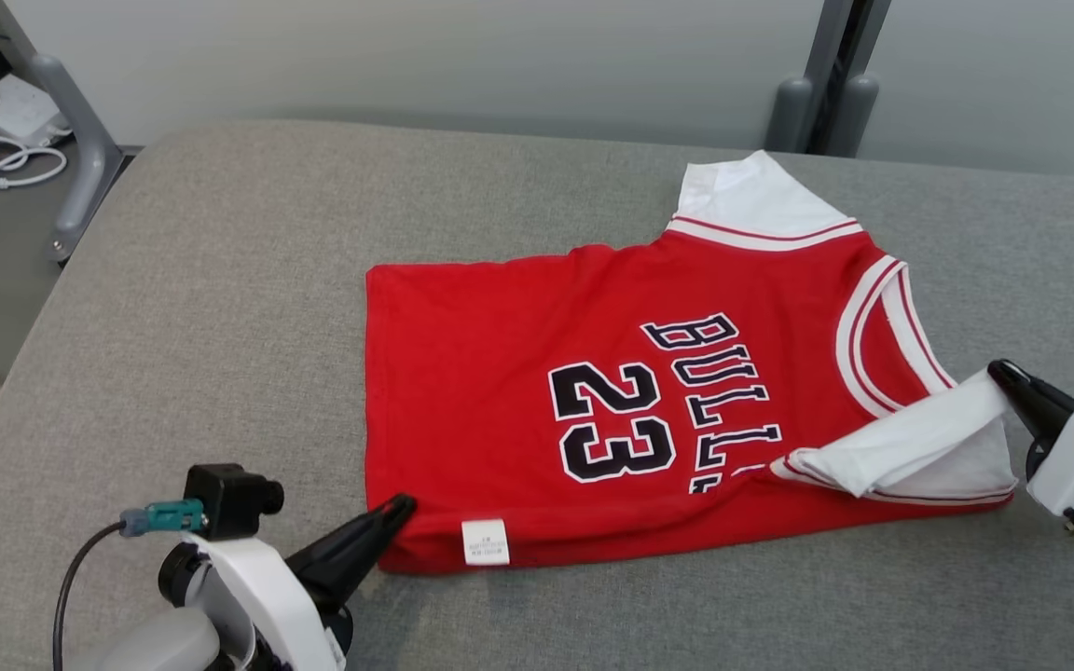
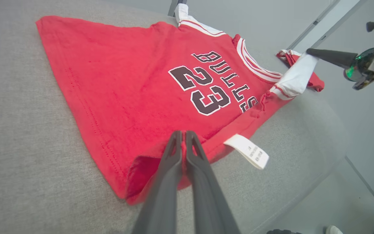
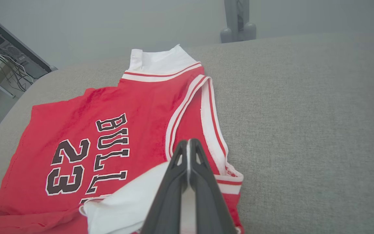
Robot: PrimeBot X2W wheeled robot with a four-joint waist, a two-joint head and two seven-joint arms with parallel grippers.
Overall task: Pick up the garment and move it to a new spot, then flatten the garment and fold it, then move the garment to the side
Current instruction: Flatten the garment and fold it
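The red jersey (image 1: 593,410) lies spread on the grey table (image 1: 220,280), print side up, a little right of the middle, with its label (image 1: 485,542) at the near edge. The left gripper (image 1: 399,508) is clamped on the near-left hem corner, just beside that label. The right gripper (image 1: 998,371) is pinched together on the white sleeve (image 1: 919,438) at the near right, which seems raised slightly off the cloth beneath it.
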